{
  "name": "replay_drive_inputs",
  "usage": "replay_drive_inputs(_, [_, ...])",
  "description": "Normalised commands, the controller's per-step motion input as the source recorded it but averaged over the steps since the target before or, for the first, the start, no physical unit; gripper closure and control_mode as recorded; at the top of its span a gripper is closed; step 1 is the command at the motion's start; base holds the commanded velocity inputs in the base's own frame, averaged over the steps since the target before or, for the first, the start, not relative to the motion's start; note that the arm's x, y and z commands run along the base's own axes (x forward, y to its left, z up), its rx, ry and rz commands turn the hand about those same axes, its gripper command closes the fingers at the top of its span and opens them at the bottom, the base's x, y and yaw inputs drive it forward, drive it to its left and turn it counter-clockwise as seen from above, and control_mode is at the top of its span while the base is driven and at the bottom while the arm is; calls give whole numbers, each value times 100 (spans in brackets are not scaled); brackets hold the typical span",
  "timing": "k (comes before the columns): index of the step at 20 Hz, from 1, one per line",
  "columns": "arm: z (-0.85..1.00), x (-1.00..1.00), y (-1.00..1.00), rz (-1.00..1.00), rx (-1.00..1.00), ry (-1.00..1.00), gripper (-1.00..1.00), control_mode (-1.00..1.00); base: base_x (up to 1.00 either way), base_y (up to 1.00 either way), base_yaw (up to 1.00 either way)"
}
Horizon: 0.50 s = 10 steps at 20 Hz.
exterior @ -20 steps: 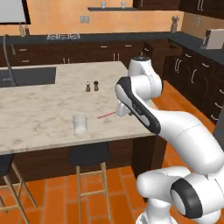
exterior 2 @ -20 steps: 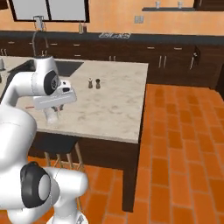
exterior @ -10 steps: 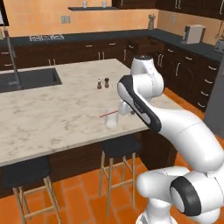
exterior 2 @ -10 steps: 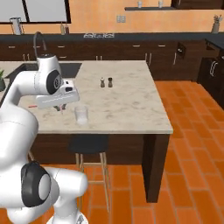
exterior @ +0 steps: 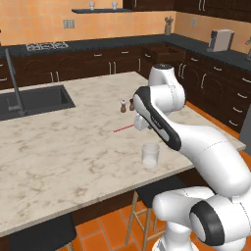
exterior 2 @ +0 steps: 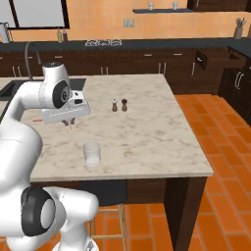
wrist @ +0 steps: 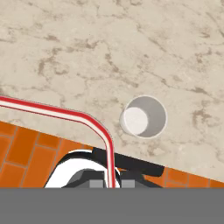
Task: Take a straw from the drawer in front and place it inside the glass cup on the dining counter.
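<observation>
Two shakers (exterior: 127, 105) stand beyond the glass cup (exterior: 150, 155).

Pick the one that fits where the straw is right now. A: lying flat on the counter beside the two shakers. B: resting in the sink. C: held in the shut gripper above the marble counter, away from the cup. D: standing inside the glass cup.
C: the straw sticks out sideways from the gripper above the dining counter, while the glass cup stands empty near the counter's front edge.

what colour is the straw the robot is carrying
Red with a white stripe, on the straw; clearest in the hand view.
</observation>
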Motion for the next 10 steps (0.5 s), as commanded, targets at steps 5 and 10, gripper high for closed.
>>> replay_drive_inputs(5, [0, 27, 0, 0, 0, 0, 100, -100, 59, 1, -2])
replay_drive_inputs(10, [9, 12, -26, 0, -20, -14, 100, -100, 0, 0, 0])
